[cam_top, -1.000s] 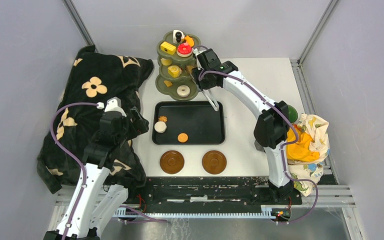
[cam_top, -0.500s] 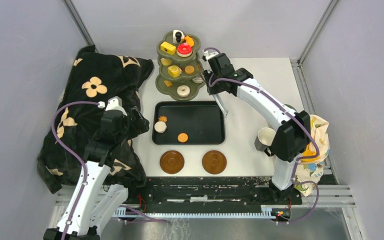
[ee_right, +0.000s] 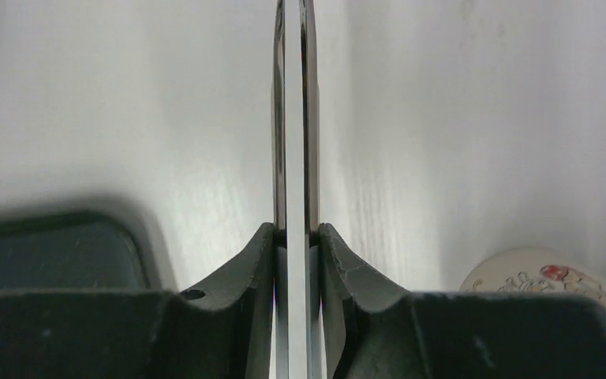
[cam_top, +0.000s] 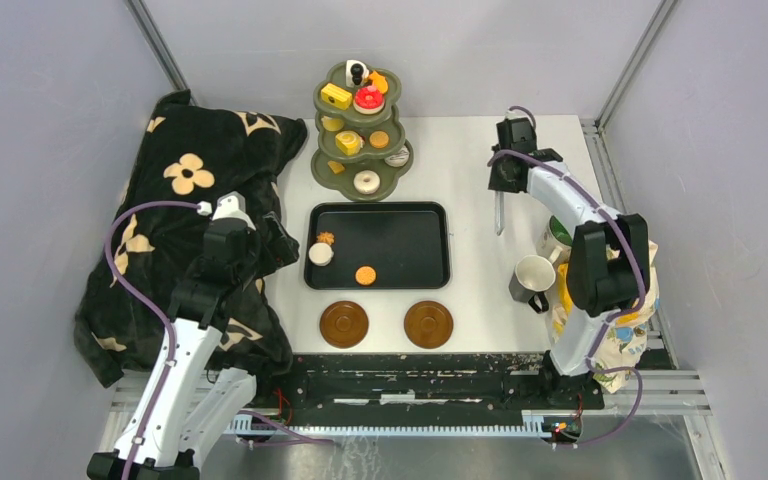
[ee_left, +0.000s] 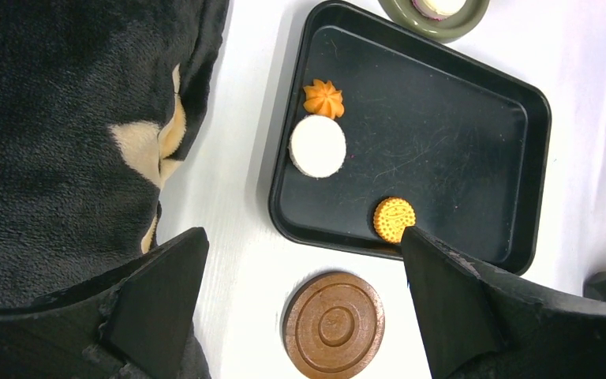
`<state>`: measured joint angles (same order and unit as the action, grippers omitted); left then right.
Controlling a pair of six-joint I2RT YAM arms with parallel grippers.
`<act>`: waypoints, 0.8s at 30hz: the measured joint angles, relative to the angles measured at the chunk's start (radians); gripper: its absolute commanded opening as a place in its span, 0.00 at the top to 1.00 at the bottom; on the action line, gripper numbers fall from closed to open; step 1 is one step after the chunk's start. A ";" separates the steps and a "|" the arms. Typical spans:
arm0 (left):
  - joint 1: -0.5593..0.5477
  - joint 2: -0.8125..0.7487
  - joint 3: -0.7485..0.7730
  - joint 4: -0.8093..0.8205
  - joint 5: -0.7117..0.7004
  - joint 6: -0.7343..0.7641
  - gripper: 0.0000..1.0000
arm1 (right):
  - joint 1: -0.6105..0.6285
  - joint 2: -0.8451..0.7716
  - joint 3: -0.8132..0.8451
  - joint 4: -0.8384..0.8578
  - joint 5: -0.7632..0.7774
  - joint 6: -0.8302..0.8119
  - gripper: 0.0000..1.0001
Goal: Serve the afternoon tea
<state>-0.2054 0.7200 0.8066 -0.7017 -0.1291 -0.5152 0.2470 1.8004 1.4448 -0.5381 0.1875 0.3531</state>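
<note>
The olive-green three-tier stand (cam_top: pixel 332 172) holds several pastries at the back. On the black tray (cam_top: pixel 410 245) lie an orange swirl cookie (cam_top: pixel 325 238), a white round cake (cam_top: pixel 321 254) and an orange cookie (cam_top: pixel 365 275); all three also show in the left wrist view, e.g. the white cake (ee_left: pixel 317 146). Two brown saucers (cam_top: pixel 344 324) (cam_top: pixel 428 324) lie in front of the tray. A white mug (cam_top: pixel 534 275) stands at the right, with a green mug (cam_top: pixel 558 234) partly hidden behind the arm. My right gripper (cam_top: pixel 501 180) (ee_right: pixel 296 237) is shut on the metal tongs (ee_right: pixel 296 118), right of the tray. My left gripper (cam_top: pixel 270 248) (ee_left: pixel 304 300) is open and empty, left of the tray.
A black blanket with cream flowers (cam_top: pixel 190 200) covers the table's left side. A yellow and white patterned cloth (cam_top: pixel 625 275) lies at the right edge beside the right arm. The tray's corner (ee_right: pixel 47 253) and the white mug (ee_right: pixel 552 276) flank the tongs in the right wrist view.
My right arm has swung from the stand to the right of the tray, carrying the tongs. The white mug is now uncovered. The left arm has not moved.
</note>
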 measured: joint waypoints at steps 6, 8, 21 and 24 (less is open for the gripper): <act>0.000 0.011 0.000 -0.002 0.000 0.000 0.01 | -0.078 0.158 0.097 0.055 0.047 0.068 0.76; 0.000 0.012 0.000 -0.002 0.001 0.000 0.01 | -0.088 0.211 0.140 0.066 0.046 0.079 0.75; 0.000 0.028 0.000 0.000 0.045 0.000 0.01 | -0.151 0.404 0.301 0.069 0.012 0.106 0.13; 0.000 0.042 0.000 0.002 0.058 0.000 0.01 | -0.166 0.393 0.328 0.047 0.013 0.090 0.00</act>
<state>-0.2054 0.7624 0.8066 -0.7002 -0.0711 -0.5148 0.0807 2.1929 1.7725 -0.4915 0.2008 0.4427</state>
